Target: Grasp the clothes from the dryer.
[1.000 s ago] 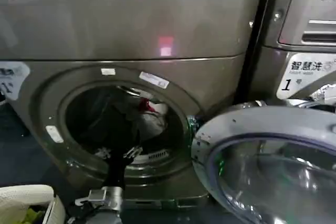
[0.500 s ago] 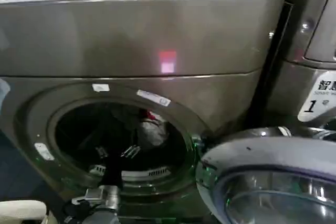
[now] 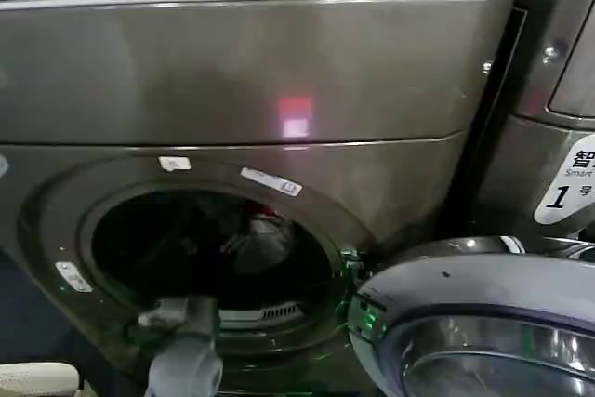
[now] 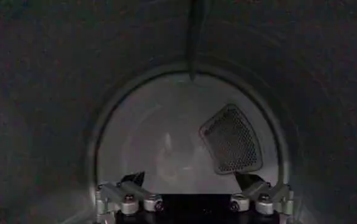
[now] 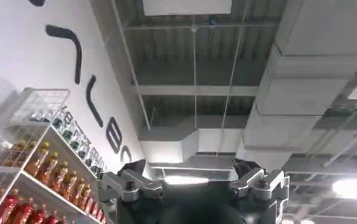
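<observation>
White-red clothes [image 3: 267, 232] deep in dryer [image 3: 232, 72], beyond left gripper [image 4: 194, 182], jaws spread apart

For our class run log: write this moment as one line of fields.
left gripper: open, inside dryer drum | clothes: in drum, not grasped | right gripper: open, aimed at ceiling | door: open

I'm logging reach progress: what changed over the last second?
The left end effector advanced through the porthole into the dryer drum, open, holding nothing. The clothes stayed at the back, ungrasped; the door stayed open. The right end effector points at the ceiling.
</observation>
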Robot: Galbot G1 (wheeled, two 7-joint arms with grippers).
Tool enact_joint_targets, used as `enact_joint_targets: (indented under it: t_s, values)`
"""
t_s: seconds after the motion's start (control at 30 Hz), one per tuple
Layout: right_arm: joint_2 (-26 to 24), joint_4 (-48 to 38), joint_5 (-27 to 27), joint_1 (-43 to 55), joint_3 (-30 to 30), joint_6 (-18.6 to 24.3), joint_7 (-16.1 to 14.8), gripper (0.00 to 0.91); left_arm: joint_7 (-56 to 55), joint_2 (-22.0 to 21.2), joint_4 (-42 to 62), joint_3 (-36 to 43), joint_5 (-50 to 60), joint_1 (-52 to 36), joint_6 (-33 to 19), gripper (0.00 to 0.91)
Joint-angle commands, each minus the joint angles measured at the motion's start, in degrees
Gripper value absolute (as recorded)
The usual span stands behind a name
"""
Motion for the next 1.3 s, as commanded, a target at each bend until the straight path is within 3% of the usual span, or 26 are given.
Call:
enact_joint_targets:
  t_s: [0.03, 0.17, 0.4, 0.63, 0.73, 0.93, 1.3]
  values:
    - [-0.2, -0.5, -0.2, 0.1, 0.1, -0.5, 0.3, 0.907, 3.6, -2.1, 23.7, 0.2, 0.5, -17.4, -0.6, 0.907]
    - [-0.6, -0.6, -0.1, -0.2, 0.3, -0.5, 0.1, 0.907, 13.9, -1.6, 32.6, 0.2, 2.4, -21.7, -0.2, 0.907]
    - [-0.4, -0.3, 0.0, -0.2, 0.3, -0.5, 0.0, 0.907, 32.6, -2.7, 54.0, -0.2, 24.2, -32.2, -4.5, 0.907]
    - [-0.2, -0.1, 0.0, 0.0, 0.0, -0.5, 0.0, 0.907, 48.1, -0.8, 66.9, 10.1, 44.1, -39.9, -21.3, 0.907]
    - [-0.1, 0.3, 0.0, 0.5, -0.5, -0.5, 0.1, 0.907, 51.6, -0.4, 70.0, 13.8, 46.7, -42.6, -25.4, 0.907]
    - [0.2, -0.1, 0.0, 0.5, -1.0, 0.2, 0.2, 0.907, 55.2, 1.0, 72.4, 25.3, 51.8, -44.6, -25.0, 0.907]
    - [0.7, 0.1, -0.2, 0.9, -1.2, 0.7, 0.4, 0.907, 55.7, -1.2, 83.0, 27.4, 50.5, -48.0, -15.5, 0.907]
